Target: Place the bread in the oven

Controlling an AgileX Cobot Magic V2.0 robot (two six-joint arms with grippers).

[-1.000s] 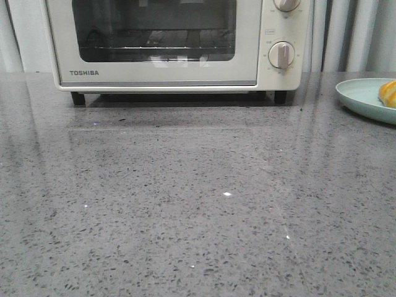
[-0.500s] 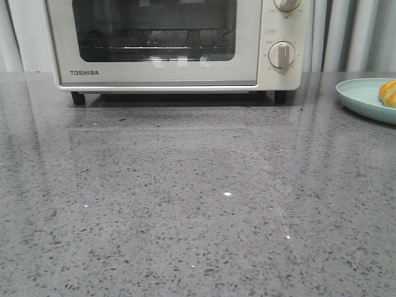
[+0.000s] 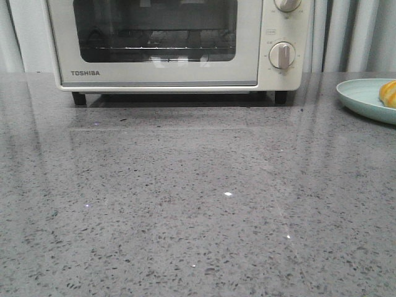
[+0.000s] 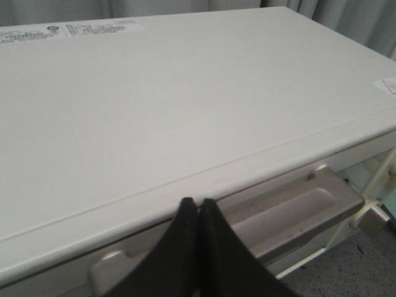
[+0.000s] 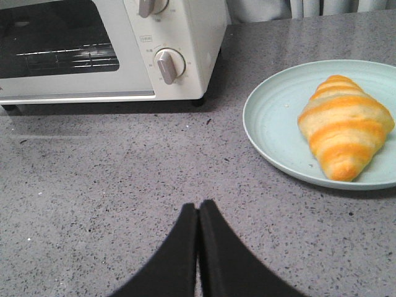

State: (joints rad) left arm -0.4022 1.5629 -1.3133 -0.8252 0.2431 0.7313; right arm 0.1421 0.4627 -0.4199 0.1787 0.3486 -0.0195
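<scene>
The cream-white TOSHIBA oven (image 3: pixel 173 43) stands at the back of the table with its glass door closed. The bread (image 5: pixel 343 127), a golden-orange striped croissant, lies on a pale green plate (image 5: pixel 278 120) at the right; its edge shows in the front view (image 3: pixel 388 93). My left gripper (image 4: pixel 198 203) is shut and empty, above the oven's top front edge (image 4: pixel 185 111), over the door handle (image 4: pixel 291 207). My right gripper (image 5: pixel 198 207) is shut and empty above the counter, short of the plate. Neither gripper shows in the front view.
The grey speckled counter (image 3: pixel 198 198) stretches in front of the oven. Two round knobs (image 3: pixel 281 54) sit on the oven's right panel. Grey curtains (image 3: pixel 346 34) hang behind. The plate (image 3: pixel 365 96) sits near the table's right side.
The front view has shifted very slightly; the oven and plate stand as before. No gripper enters the front view.
</scene>
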